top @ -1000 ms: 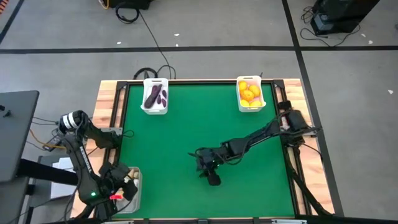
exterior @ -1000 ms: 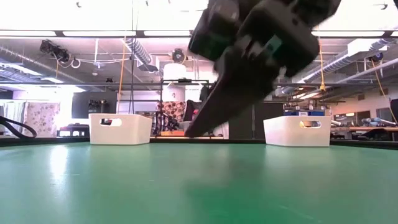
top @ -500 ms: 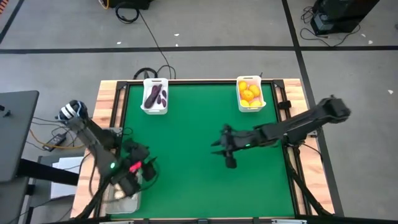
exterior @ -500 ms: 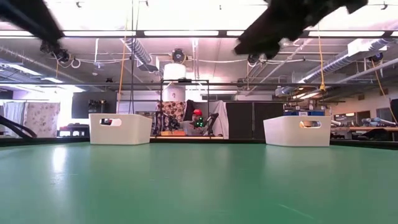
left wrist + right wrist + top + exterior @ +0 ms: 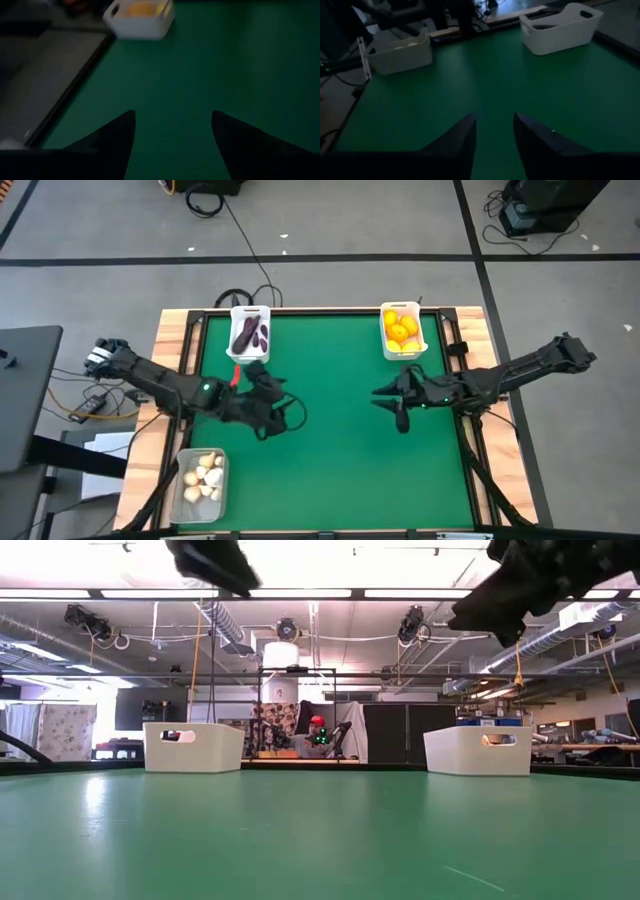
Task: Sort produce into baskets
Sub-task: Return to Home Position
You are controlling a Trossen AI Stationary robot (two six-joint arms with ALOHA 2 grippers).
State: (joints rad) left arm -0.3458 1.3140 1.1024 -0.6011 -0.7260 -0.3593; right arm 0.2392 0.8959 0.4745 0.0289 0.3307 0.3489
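Observation:
My left gripper (image 5: 275, 418) hovers open over the green table (image 5: 330, 470), left of its middle; its wrist view shows nothing between the fingers (image 5: 172, 115). My right gripper (image 5: 392, 408) hangs open above the table's right half, also empty (image 5: 495, 117). In the low view both show only as dark shapes at the picture's top, high above the table. Dark purple eggplants lie in a white basket (image 5: 249, 335) at the far edge. Yellow and orange citrus fill a white basket (image 5: 403, 330) at the far right. Whitish garlic bulbs sit in a basket (image 5: 200, 478) at the near left corner.
Wooden rails (image 5: 170, 360) frame the table on the left and right sides, beside each arm's base. Bare green surface lies between and in front of the two grippers. Cables (image 5: 235, 298) trail on the floor behind the far edge.
My left gripper has left the garlic basket at the near left corner, risen, and swung toward the far edge and the table's middle. My right gripper has lifted off the table's middle and drawn back toward the right and far edges.

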